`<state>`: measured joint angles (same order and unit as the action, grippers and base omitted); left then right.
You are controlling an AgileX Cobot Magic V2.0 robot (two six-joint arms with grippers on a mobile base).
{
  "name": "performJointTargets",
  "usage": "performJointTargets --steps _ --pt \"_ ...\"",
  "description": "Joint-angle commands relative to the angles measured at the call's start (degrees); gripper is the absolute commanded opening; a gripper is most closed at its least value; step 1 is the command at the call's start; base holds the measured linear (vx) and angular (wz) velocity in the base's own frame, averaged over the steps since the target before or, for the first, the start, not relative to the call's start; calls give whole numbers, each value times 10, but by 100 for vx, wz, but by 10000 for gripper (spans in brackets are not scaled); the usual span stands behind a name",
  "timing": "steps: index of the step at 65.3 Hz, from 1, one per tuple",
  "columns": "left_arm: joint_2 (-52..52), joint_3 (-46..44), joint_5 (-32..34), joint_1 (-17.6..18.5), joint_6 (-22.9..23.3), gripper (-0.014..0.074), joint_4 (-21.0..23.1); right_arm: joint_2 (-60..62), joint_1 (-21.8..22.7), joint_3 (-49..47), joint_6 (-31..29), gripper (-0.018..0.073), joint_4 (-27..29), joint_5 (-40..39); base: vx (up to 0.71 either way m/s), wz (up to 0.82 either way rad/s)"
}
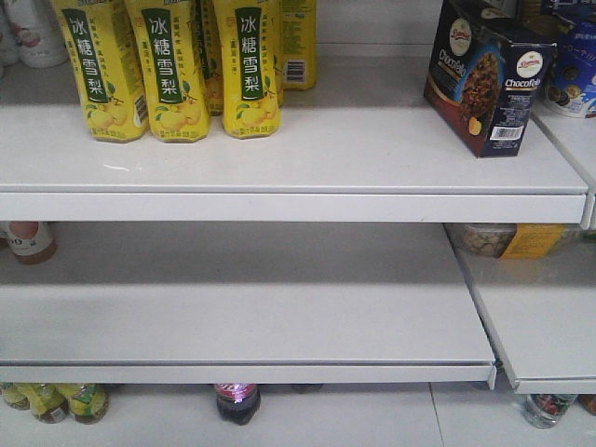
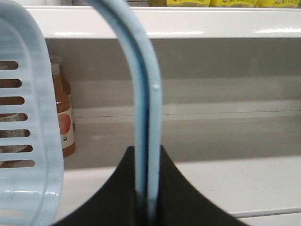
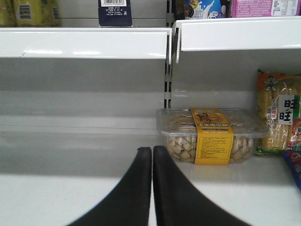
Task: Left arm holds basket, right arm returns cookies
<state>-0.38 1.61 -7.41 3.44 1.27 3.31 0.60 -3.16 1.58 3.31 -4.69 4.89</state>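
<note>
Left wrist view only: basket (image 2: 26,141) at left, left gripper (image 2: 148,197) clenched on its pale blue handle (image 2: 146,108). Front view: yellow bottles (image 1: 168,65) upper shelf left, cookies (image 1: 489,74) standing at that shelf's right end, untouched. Right wrist view: right gripper (image 3: 152,155) pinched closed, empty, clear snack tub (image 3: 209,136) just right.

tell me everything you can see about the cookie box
The cookie box is dark navy and brown cardboard, printed with chocolate cookie pictures, white lettering, round white logos and a barcode low on one face. It stands upright, turned corner-on to the front camera, at the right end of the top white shelf, well apart from the yellow drink bottles. Nothing grips it. In the right wrist view only its navy barcode end shows above the shelf edge.
</note>
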Motion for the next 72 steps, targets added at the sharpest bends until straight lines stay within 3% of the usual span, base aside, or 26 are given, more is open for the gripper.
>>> performJointTargets --steps 1,72 --pt "-9 -14 56 3 -5 -6 -10 8 0 2 -7 -8 0 -38 0 0" --pt "-9 -14 56 3 -5 -6 -10 8 0 2 -7 -8 0 -38 0 0"
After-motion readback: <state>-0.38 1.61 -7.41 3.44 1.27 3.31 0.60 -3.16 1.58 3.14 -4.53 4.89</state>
